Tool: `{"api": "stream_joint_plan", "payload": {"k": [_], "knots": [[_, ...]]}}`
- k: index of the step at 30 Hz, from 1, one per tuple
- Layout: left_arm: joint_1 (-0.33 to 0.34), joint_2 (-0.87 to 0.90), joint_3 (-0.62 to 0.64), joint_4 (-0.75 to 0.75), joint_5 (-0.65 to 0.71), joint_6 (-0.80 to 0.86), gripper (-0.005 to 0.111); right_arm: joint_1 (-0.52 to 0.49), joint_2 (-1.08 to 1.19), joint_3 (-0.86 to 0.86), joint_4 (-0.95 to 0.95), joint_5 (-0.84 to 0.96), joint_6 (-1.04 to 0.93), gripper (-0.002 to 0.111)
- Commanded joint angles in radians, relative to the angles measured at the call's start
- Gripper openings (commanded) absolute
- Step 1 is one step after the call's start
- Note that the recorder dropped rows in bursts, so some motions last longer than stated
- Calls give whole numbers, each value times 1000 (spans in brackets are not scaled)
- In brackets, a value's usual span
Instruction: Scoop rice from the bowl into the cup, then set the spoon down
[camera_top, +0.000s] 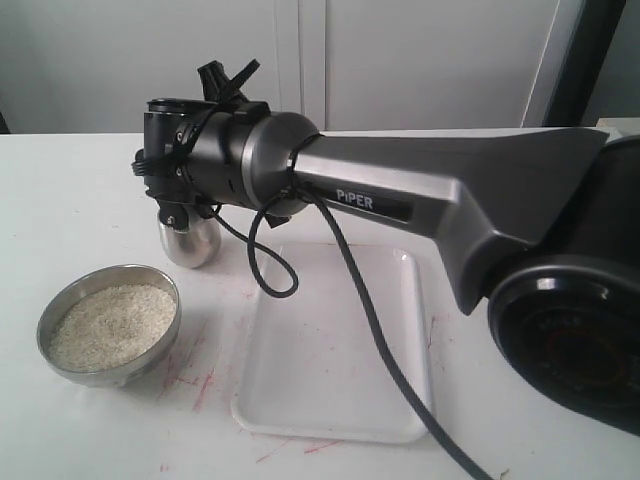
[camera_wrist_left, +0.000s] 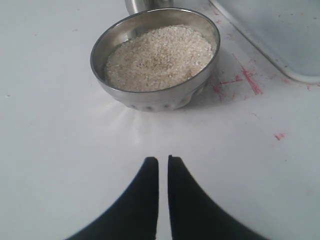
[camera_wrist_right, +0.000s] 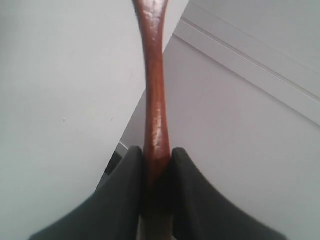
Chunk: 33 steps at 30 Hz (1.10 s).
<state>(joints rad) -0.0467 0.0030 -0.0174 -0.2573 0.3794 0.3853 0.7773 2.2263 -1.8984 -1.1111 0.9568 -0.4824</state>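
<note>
Our right tool (camera_wrist_right: 158, 156) pinched the spoon (camera_wrist_right: 154, 75) handle. Our left tool (camera_wrist_left: 163, 162), pressed nearly together, faced the bowl (camera_wrist_left: 155, 100) of rice (camera_wrist_left: 160, 57) on the counter (camera_wrist_left: 55, 150).

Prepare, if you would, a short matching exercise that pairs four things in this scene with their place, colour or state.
Things:
1. rice
2. spoon
3. cup
4. tray

Descriptions:
A. clamped in the right gripper
B. shiny polished steel
C. heaped in the bowl
D. white, flat and rectangular

Pairs: 1-C, 2-A, 3-B, 4-D.
</note>
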Motion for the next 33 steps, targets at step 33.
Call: {"api": "stream_joint_plan", "payload": {"k": [33], "knots": [[-5, -3, 5, -11, 2, 3, 14, -1, -11, 3, 17, 21, 85, 0]]}}
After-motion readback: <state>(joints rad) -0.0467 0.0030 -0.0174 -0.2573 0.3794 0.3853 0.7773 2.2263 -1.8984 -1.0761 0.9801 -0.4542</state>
